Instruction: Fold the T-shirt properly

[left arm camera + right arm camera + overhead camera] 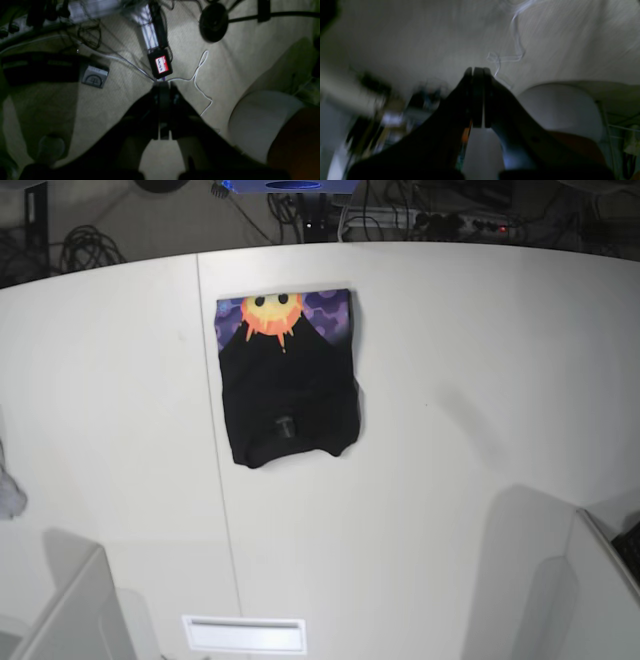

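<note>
One T-shirt lies folded on the white bench, w/ the sun-face print showing along its far edge and plain black cloth over the rest, collar end nearest the camera. No arm is over it in the base view. Left gripper is clenched, fingers pressed flat together w/ nothing between, aimed at carpet w/ a white cable and a labelled black box. Right gripper is likewise clenched on nothing; that view is motion-blurred. Grey-white cloth scrap sits at the bench's left edge, well apart from the shirt.
</note>
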Tool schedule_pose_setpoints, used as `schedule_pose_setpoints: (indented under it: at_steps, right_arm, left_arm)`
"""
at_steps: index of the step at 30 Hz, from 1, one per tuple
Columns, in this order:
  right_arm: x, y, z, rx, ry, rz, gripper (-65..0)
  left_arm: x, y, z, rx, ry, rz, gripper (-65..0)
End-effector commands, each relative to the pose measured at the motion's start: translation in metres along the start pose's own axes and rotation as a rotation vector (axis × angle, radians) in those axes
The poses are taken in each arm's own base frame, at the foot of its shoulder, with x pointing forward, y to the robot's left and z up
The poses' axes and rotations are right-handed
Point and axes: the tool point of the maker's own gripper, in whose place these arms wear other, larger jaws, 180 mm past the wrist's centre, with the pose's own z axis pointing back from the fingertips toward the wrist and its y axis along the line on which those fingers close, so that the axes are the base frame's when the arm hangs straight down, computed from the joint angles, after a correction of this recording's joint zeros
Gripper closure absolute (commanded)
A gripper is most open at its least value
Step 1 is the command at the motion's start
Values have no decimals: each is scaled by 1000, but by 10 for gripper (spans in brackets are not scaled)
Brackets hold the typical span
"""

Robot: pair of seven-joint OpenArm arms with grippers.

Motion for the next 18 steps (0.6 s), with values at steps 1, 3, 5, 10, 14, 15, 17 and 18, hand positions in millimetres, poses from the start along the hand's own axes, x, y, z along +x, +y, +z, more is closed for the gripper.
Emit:
schedule_pose_setpoints:
  at_steps: [1,3,5,10,14,15,17,18]
  right_arm:
    - [-18,1,-3,1,38,-7,0]
    - [-10,-5,-7,-26,-2,-23,0]
    - [1,-9,-9,-41,-69,-30,0]
    - [37,-15,-5,-53,-227,-34,0]
    - [54,-18,-4,-56,-249,-25,0]
    - [58,-18,-4,-57,-255,-23,0]
    - [63,-23,-3,-65,-264,-23,0]
    - [65,-27,-2,-72,-264,-26,0]
  left_arm:
    - [-7,-3,1,-9,16,27,0]
    - [-3,-7,-11,-10,21,65,0]
    - [0,-15,-21,-19,25,97,0]
    - [14,-23,-43,-3,24,97,0]
    - [21,-23,-67,81,75,-3,0]
    - [25,-22,-70,101,64,-22,0]
    - [30,-23,-75,130,51,-46,0]
    - [30,-23,-76,140,50,-53,0]
